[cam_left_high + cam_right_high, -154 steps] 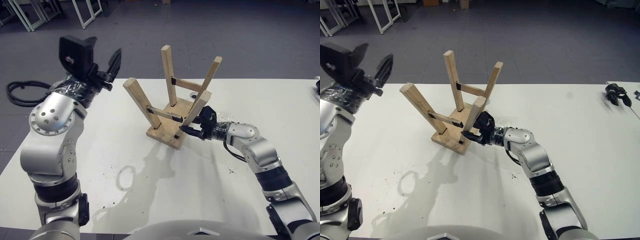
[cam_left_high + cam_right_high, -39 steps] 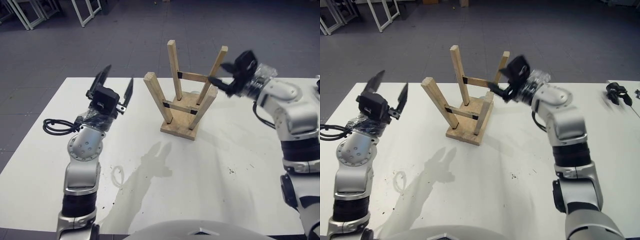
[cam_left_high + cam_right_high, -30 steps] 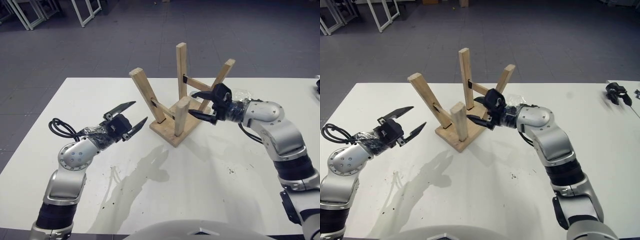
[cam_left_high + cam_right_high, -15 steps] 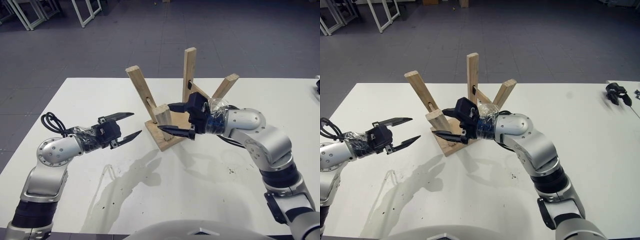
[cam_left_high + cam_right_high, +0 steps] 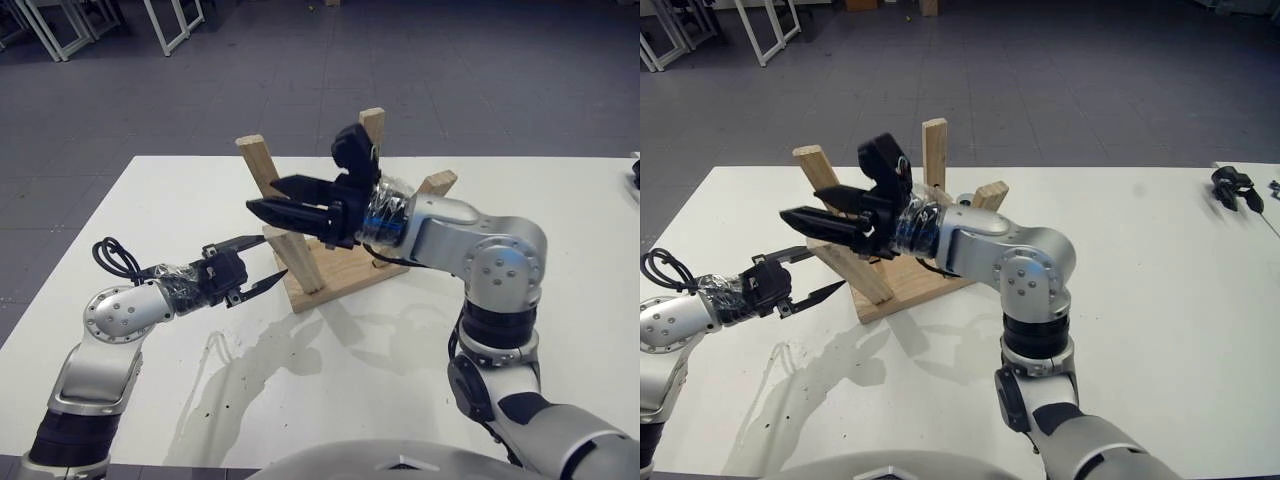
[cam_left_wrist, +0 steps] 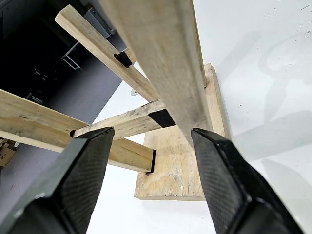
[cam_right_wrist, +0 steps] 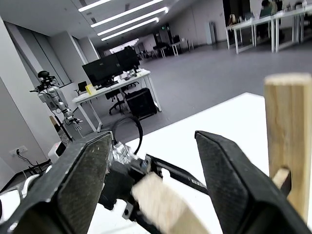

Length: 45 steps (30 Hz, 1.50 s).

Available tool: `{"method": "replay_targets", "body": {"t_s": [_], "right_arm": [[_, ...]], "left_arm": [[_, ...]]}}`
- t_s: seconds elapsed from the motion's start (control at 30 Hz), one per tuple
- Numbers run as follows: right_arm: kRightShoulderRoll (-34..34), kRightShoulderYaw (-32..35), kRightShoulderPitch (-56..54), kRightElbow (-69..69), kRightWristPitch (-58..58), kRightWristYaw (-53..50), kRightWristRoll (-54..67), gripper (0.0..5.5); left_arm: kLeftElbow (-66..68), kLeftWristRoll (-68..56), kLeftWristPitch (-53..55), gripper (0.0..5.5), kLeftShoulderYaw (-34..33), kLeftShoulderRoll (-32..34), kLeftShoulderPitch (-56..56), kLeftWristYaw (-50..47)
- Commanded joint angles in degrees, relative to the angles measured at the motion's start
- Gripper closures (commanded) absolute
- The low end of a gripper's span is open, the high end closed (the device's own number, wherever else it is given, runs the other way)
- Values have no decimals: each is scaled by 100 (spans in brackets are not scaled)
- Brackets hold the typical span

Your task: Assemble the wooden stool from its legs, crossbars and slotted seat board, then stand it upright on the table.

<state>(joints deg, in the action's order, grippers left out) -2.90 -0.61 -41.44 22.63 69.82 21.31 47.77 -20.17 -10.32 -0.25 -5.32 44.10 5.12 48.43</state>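
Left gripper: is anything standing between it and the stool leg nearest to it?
Nothing visible does. The open left gripper faces the near stool leg directly. The right gripper, also open, sits higher up above that same leg's top end, not between them.

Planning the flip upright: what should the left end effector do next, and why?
Probably close the left end effector on the near leg: its open fingers sit either side of that leg, and the stool rests legs-up on its seat board, not yet upright.
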Motion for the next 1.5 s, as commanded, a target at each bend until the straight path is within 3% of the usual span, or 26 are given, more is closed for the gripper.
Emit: {"method": "replay_targets", "body": {"t_s": [0.03, 0.13, 0.23, 0.33, 0.47, 0.57, 0.7, 0.8, 0.93, 1.0, 1.1, 1.2, 1.5], "right_arm": [[265, 227, -504, 304, 130, -9, 382, 239], [561, 627, -900, 358, 10, -140, 546, 239], [1403, 1013, -1457, 19, -284, -92, 200, 239], [2132, 1021, -1508, -412, -582, 81, -217, 239], [2755, 982, -935, -767, -1175, 209, -856, 239], [3079, 869, -428, -955, -1602, 314, -1322, 239], [3339, 680, 124, -1346, -2137, 550, -1794, 239], [3380, 616, 345, -1456, -2334, 634, -1975, 239], [3324, 415, 489, -1506, -2478, 769, -2116, 239], [3324, 346, 524, -1532, -2522, 852, -2169, 239], [3368, 347, 558, -1602, -2576, 912, -2227, 239], [3381, 361, 521, -1738, -2608, 995, -2267, 239], [3782, 894, 342, -1972, -2400, 1758, -1800, 239]], "left_arm": [[38, 78, 42, 257, -37, 113, 121, 42], [30, 31, 8, 257, -15, 199, 195, 177], [-32, -145, -36, 257, -163, 439, 405, 525], [-55, -1115, 650, 257, -881, 405, 104, 417], [-375, -3863, 2555, 257, -1689, 260, -2211, -1310], [-717, -5790, 3253, 257, -1416, 46, -3781, -2802], [-967, -7352, 3670, 257, -998, -180, -4310, -3923], [-1146, -7267, 4150, 257, -481, -146, -3650, -3925], [-913, -5483, 4404, 257, 734, 332, -1665, -2932], [-640, -4823, 4211, 257, 894, 535, -1135, -2435], [-711, -4659, 4058, 257, 816, 586, -1055, -2014], [-753, -4860, 4013, 257, 605, 474, -1657, -1907], [-319, -6474, 4528, 257, -927, 649, -3019, -1690]]}}
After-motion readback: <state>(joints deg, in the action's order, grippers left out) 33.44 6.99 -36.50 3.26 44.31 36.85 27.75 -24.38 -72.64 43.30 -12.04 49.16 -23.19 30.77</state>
